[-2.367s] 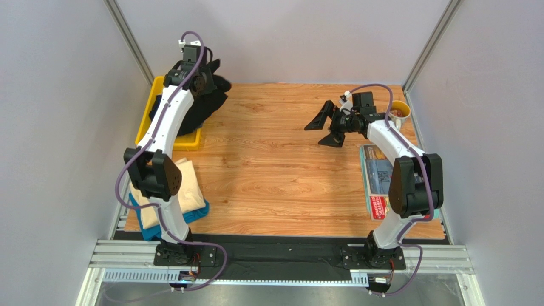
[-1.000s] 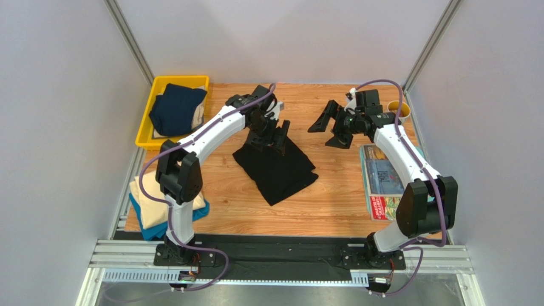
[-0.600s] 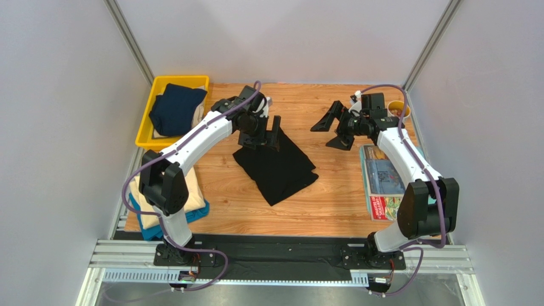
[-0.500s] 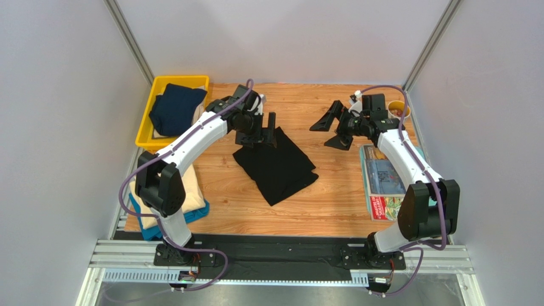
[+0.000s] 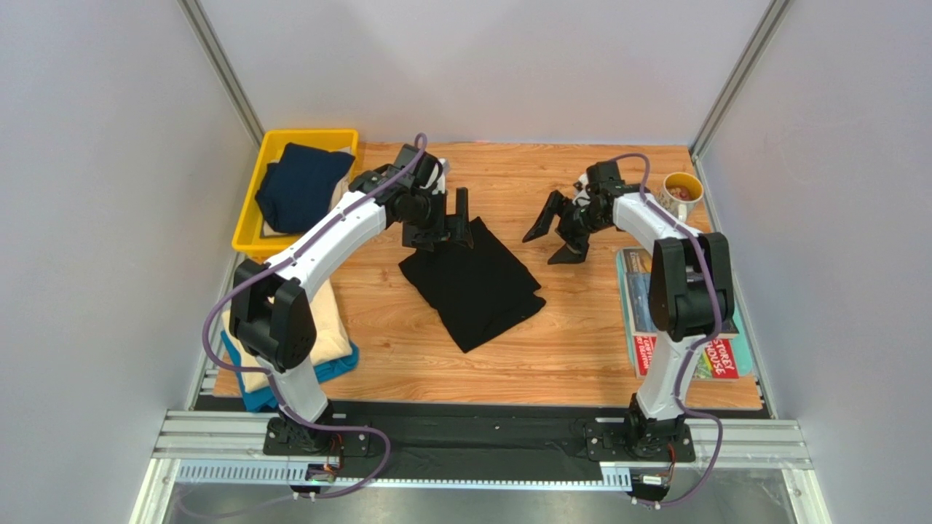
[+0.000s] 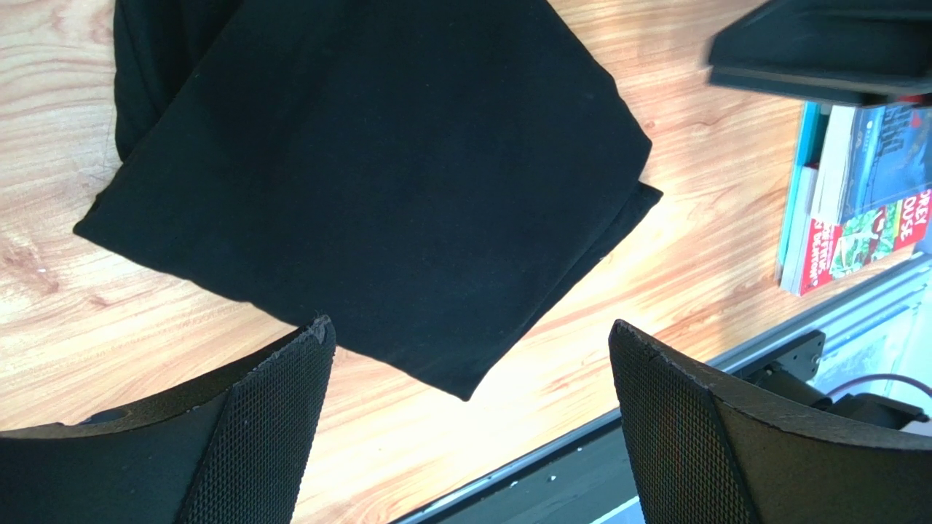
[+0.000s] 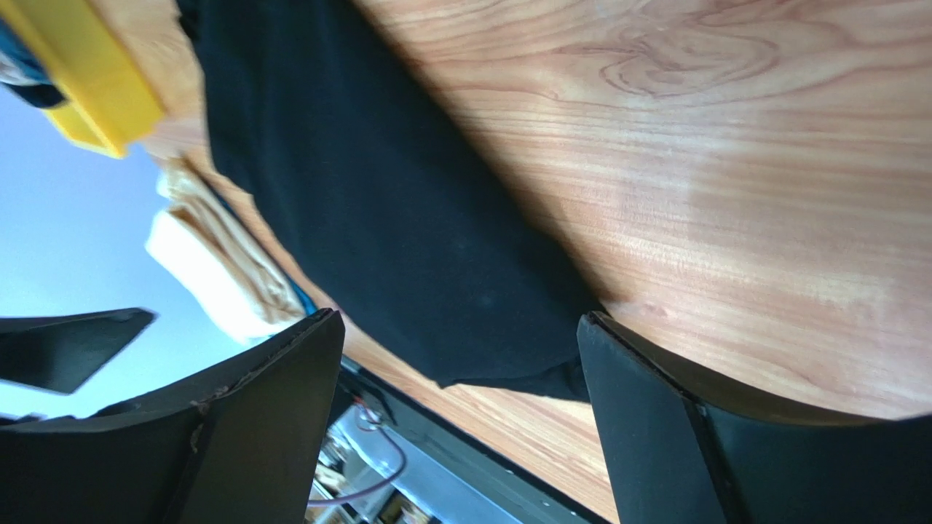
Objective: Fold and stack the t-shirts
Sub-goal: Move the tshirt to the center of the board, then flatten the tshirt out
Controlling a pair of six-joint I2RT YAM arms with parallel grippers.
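A black t-shirt [image 5: 473, 286] lies partly folded and flat in the middle of the table, also showing in the left wrist view [image 6: 372, 186] and the right wrist view [image 7: 383, 218]. My left gripper [image 5: 446, 226] hovers open over its far edge, nothing between the fingers [image 6: 468, 333]. My right gripper [image 5: 555, 238] stands open just right of the shirt, low over bare wood, and holds nothing [image 7: 459, 328]. A navy t-shirt [image 5: 301, 186] sits in the yellow bin [image 5: 249, 235]. A cream t-shirt [image 5: 326, 341] lies on a teal-blue one [image 5: 263, 395] at the near left.
Colourful magazines [image 5: 684, 328] lie along the right edge, seen too in the left wrist view [image 6: 859, 186]. A mug [image 5: 682, 192] stands at the far right corner. The yellow bin [image 7: 88, 76] and cream cloth [image 7: 213, 262] show in the right wrist view.
The left arm brought the black shirt from the bin to the table's middle, let go and drew back to its far edge. The right gripper moved down, its jaws narrowing slightly.
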